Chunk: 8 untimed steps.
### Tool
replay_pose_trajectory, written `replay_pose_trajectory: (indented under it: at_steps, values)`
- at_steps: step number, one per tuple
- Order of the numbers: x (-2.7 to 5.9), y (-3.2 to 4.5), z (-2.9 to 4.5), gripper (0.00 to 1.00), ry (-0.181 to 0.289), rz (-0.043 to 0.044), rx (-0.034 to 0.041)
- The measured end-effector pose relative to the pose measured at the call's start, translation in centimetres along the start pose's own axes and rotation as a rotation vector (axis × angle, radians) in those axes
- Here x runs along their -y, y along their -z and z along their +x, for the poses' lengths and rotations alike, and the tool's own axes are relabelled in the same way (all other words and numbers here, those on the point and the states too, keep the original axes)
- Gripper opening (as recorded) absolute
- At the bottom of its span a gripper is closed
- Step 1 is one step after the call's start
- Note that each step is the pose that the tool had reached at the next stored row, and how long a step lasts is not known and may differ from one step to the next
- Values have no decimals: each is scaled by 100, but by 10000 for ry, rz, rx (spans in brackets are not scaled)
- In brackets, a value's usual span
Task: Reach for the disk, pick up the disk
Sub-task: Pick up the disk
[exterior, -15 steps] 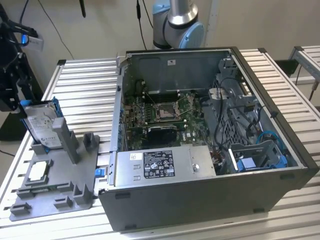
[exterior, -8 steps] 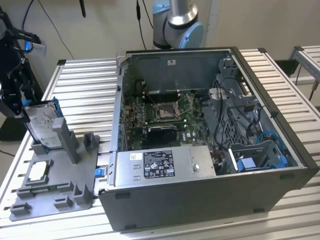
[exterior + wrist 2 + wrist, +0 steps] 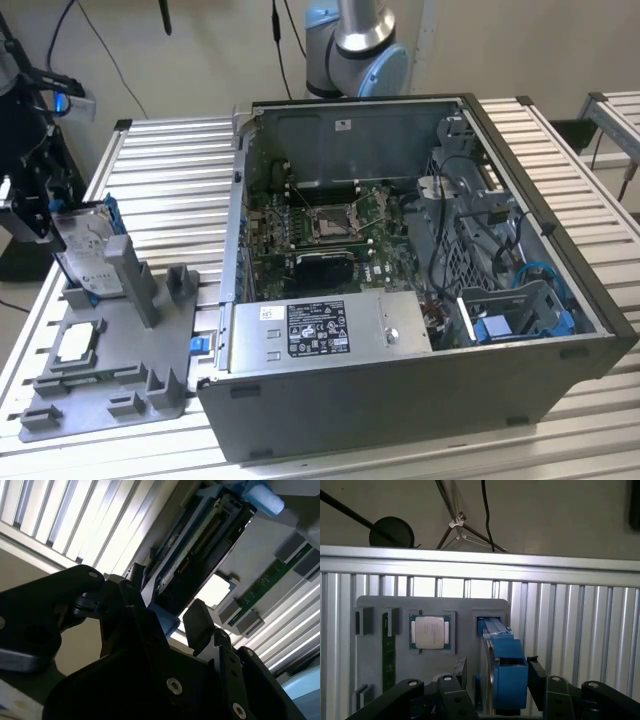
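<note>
Tool spread, straddling disk, no pinch | disk upright in fixture slot, edges exposed for side grasp | chip alongside

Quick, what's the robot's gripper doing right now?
Gripper: open, fingers on either side of the disk, not gripping it yet.

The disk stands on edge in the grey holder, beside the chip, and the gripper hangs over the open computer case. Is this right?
Not quite: the gripper is at the disk, a finger on each side, not over the computer case. The first wrist view shows it.
</note>
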<state>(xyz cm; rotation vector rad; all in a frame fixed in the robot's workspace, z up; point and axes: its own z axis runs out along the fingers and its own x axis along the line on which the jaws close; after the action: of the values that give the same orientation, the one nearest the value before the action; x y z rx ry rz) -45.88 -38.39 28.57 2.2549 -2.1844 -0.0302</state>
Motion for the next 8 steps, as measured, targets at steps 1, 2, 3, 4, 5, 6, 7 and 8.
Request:
replay_pose_trajectory:
  at_steps: [1, 2, 3, 4, 5, 6, 7, 8]
  values:
    - [-9, -18, 0, 100, 11, 36, -1]
    - [-14, -35, -1, 100, 18, 78, -1]
    - [-16, -50, -1, 100, 23, 118, -2]
    - [-19, -66, 0, 100, 25, 162, -3]
    - [-19, -82, 0, 100, 26, 196, -4]
    - [-19, -95, 0, 100, 26, 218, -6]
    - [-19, -102, 0, 100, 26, 221, -5]
    - [-19, -106, 0, 100, 26, 220, -6]
